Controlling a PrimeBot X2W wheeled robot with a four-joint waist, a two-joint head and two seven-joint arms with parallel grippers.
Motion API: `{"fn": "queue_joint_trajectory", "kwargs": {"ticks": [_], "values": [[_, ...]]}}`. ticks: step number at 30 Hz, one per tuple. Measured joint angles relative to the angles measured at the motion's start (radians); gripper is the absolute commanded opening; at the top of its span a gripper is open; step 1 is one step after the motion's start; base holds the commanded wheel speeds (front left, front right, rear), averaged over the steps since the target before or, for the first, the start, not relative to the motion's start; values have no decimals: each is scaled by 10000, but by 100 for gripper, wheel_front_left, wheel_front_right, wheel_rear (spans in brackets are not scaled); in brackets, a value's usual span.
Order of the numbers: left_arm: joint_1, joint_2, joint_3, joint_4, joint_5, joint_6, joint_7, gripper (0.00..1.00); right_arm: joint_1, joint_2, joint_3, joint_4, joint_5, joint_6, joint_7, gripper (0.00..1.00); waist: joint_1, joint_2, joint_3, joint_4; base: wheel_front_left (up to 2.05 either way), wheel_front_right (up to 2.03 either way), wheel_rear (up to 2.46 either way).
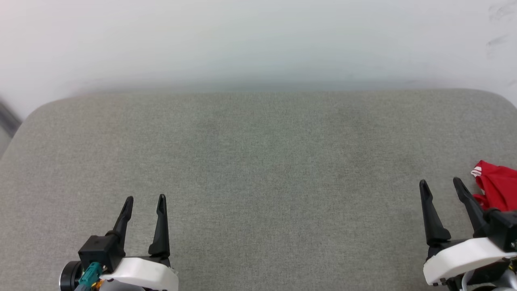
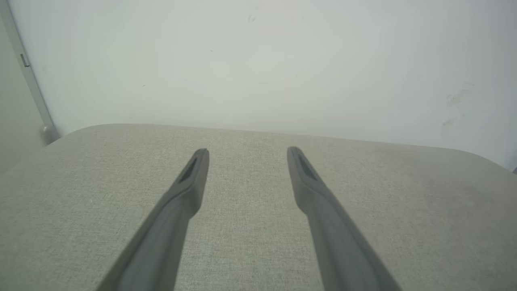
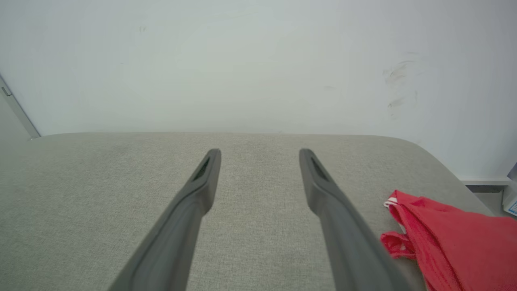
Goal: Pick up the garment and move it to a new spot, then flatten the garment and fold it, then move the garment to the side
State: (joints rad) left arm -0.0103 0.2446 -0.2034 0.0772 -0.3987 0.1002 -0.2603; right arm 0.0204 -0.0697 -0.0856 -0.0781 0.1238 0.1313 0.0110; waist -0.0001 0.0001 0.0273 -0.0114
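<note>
A white wall (image 1: pixel 258 36) backs a broad grey fabric-covered worktop (image 1: pixel 258 161) with rounded far corners. The cloth surface runs from the near edge to the foot of the wall.

The left claw (image 1: pixel 145 198) hovers over the near left of the worktop, its two dark fingers spread wide with nothing between them. The right claw (image 1: pixel 440 181) sits at the near right, equally wide and gripping nothing.

The garment (image 1: pixel 499 184), a bunched red heap showing a strip of white-striped trim, lies on the worktop at its right edge, just right of the right claw's outer finger. From the head, that finger and the dark wrist housing cover the heap's near left part. Whether finger and cloth touch cannot be told. The left claw is well apart from it.

A grey upright strip (image 2: pixel 30 81) stands against the wall beyond the worktop's far left corner. Dark scuff marks (image 3: pixel 400 87) smudge the wall above the far right corner.
</note>
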Motion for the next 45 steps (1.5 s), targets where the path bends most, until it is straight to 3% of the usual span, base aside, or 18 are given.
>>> {"fn": "queue_joint_trajectory", "kwargs": {"ticks": [9,28,29,32,45], "values": [[232,-276,230,454,272,-345,-12,100,670,100,79,-832,-192,-2,422,100,0,0,-415,-84,0,0,0],[219,-591,784,721,790,-759,-13,100,662,155,186,-809,-173,0,349,100,1,0,-375,-168,0,0,0],[230,-608,788,765,784,-779,-6,0,670,157,190,-769,-174,0,339,0,1,0,-378,-168,0,0,0],[367,-698,761,1028,727,-786,58,0,787,157,213,-479,-140,0,343,0,1,0,-376,-166,0,0,0],[283,-928,1150,1181,-1438,-1020,708,0,632,157,188,169,2439,0,428,0,1,0,-362,-137,0,0,0]]}}
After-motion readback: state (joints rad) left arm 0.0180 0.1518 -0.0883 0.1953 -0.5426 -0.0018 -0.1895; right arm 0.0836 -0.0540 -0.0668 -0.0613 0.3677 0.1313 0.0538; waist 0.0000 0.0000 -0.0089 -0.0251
